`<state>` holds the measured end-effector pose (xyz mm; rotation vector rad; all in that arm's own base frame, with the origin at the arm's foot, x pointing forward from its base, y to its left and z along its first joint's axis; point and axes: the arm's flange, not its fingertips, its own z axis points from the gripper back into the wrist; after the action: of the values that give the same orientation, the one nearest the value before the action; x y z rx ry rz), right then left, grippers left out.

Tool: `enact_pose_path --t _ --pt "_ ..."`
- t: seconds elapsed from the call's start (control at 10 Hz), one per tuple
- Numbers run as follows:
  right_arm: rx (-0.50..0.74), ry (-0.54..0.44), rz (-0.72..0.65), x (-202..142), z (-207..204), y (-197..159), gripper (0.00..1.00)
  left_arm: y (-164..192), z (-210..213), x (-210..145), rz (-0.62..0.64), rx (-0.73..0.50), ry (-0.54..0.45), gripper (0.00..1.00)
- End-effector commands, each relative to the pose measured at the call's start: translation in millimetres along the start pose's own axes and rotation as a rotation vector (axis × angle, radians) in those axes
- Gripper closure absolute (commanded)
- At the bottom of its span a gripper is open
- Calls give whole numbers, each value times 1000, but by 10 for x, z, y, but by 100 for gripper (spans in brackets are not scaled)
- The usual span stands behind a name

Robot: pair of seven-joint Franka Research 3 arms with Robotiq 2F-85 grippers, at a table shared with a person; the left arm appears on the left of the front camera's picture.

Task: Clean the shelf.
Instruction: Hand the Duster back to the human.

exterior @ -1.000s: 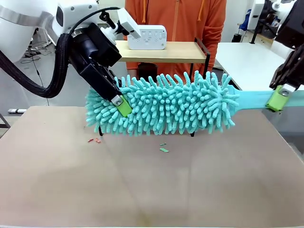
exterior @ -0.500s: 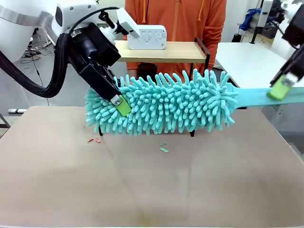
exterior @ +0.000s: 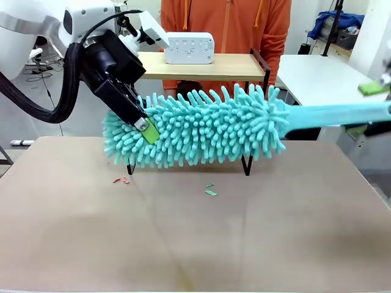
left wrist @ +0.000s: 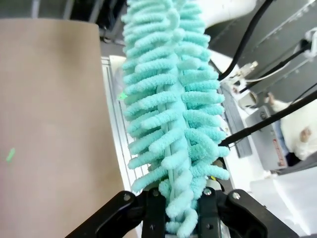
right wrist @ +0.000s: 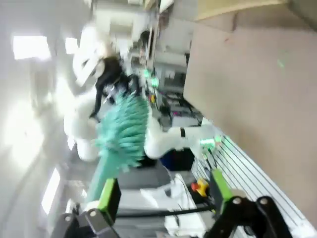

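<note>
The shelf [exterior: 214,66] stands at the table's far edge, its top wooden board carrying a white device [exterior: 189,47]; the lower tier is hidden behind a fluffy teal duster [exterior: 195,128]. My left gripper [exterior: 146,131] is shut on the left end of the duster's head, which the left wrist view shows as the duster [left wrist: 171,114] pinched in that gripper [left wrist: 181,210]. The teal handle [exterior: 336,113] runs right, passing between the spread fingers of my open right gripper [exterior: 372,108]. In the blurred right wrist view, the duster [right wrist: 121,129] lies beside one pad of that wide-open gripper [right wrist: 164,188].
Small red scraps [exterior: 122,180] and green scraps [exterior: 211,192] lie on the brown table [exterior: 195,244] in front of the shelf legs. A person in an orange top [exterior: 226,18] stands behind the shelf. A white table [exterior: 311,76] is at the back right.
My right gripper has opened and let go of the handle, sinking toward the right edge. The duster has shifted left and its handle end has tilted up, held by the left gripper alone.
</note>
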<state>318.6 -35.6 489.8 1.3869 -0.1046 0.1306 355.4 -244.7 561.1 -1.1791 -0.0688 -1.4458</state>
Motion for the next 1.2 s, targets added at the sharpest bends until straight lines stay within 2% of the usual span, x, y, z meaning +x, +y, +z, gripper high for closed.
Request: enact_pose_path --t 0.0,0.1,0.2,0.3,0.4,0.5,0.6,0.7,0.8,0.9,1.0,1.1 --pt "-2 -357 -239 -226 -244 -673 0 -29 207 -92 -10 -5 -98 100" --pt "16 -361 -268 -359 -369 -905 0 -48 318 -156 -5 5 -146 100" --pt "-24 -129 -123 -166 22 -555 0 -108 473 -223 -17 7 -221 100" --pt "-24 -129 -123 -166 22 -555 0 -236 710 -306 -54 69 -314 100" --pt "-24 -129 -123 -166 22 -555 0 -526 1126 -486 -142 183 -527 100" --pt "-24 -129 -123 -166 22 -555 0 -736 1456 -734 -170 304 -789 100" --pt "-24 -129 -123 -166 22 -555 0 -872 1705 -1010 -146 382 -950 100" --pt "-24 -129 -123 -166 22 -555 0 -1015 1884 -1371 -39 499 -1135 100" --pt "-24 -129 -123 -166 22 -555 0 -1022 2009 -1726 181 540 -1237 100" --pt "-24 -129 -123 -166 22 -555 0 -946 2004 -2040 443 544 -1305 100" --pt "-24 -129 -123 -166 22 -555 0 -737 2017 -2318 714 558 -1290 100" --pt "-24 -129 -123 -166 22 -555 0 -523 2047 -2498 878 527 -1313 100"
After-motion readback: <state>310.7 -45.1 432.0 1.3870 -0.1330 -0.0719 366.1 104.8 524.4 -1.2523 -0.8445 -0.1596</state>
